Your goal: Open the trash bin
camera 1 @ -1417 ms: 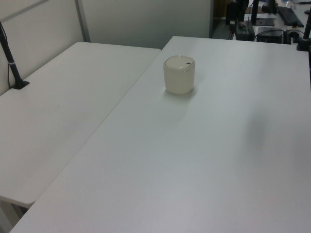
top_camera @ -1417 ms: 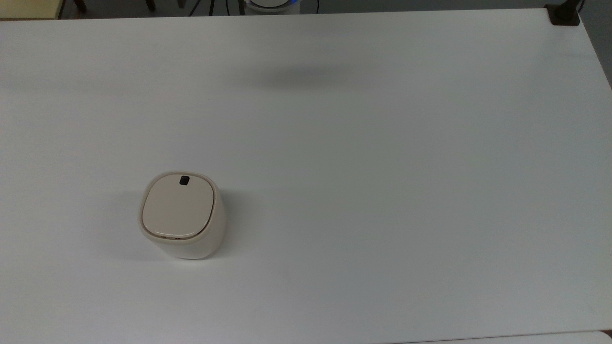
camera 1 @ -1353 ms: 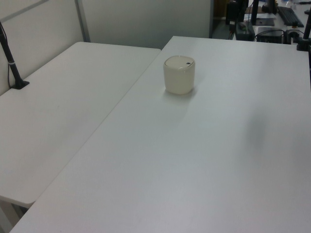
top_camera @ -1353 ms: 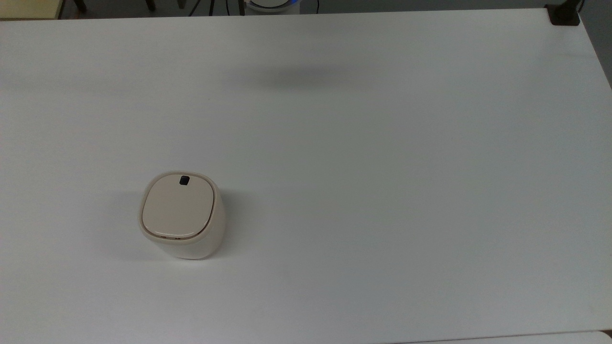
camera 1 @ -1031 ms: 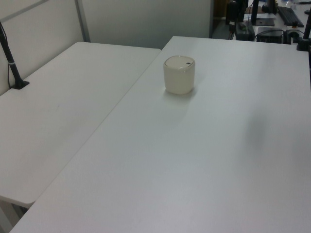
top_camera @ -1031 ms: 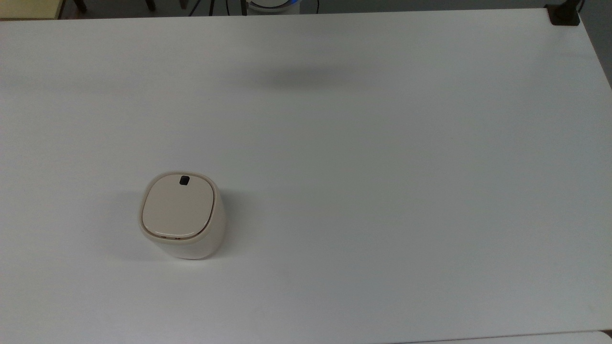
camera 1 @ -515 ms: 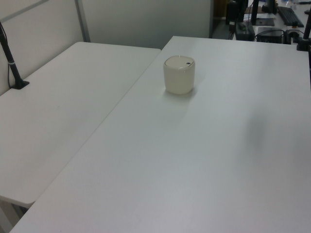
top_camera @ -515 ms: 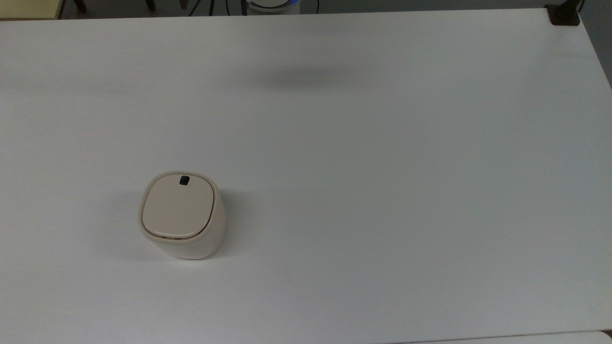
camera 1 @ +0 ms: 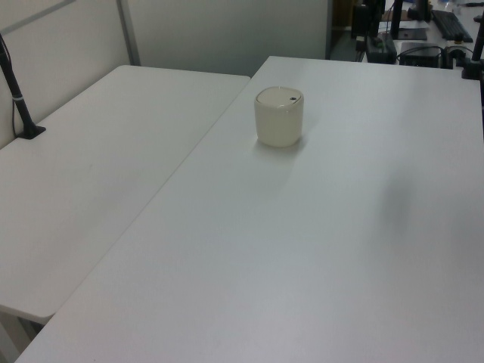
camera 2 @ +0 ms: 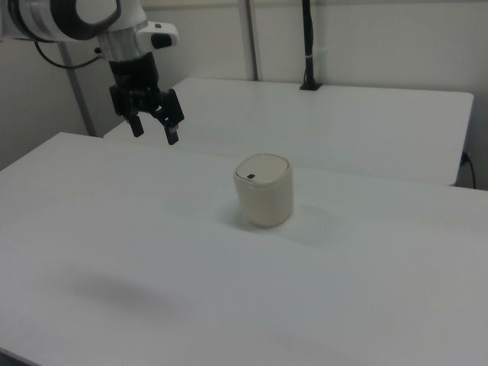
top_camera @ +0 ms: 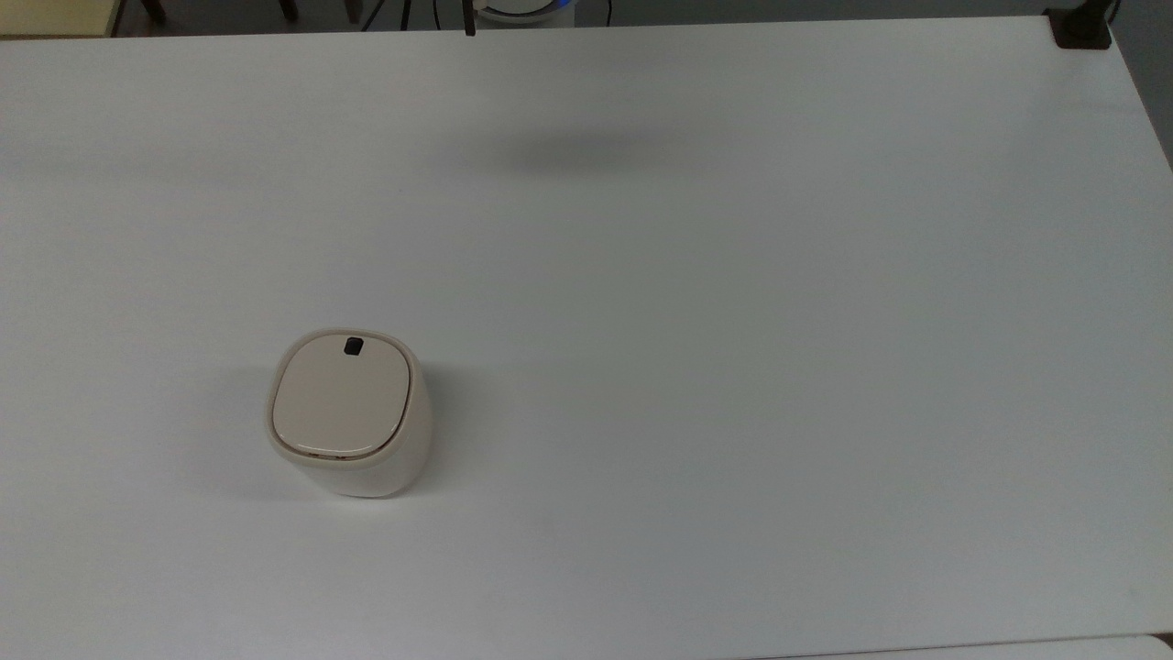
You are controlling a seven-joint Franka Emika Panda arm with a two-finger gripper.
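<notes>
Though lidded, unlabelled trash bin [top_camera: 348, 412]

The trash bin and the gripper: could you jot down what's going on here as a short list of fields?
trash bin: cream, upright on the white table
lid: shut, flat on the bin
latch: small black square at the lid's edge, toward the top view's top
gripper: open, holding nothing, raised above the table
gripper position: to the right view's left of the bin, apart from it
task progress: bin not yet opened
</notes>
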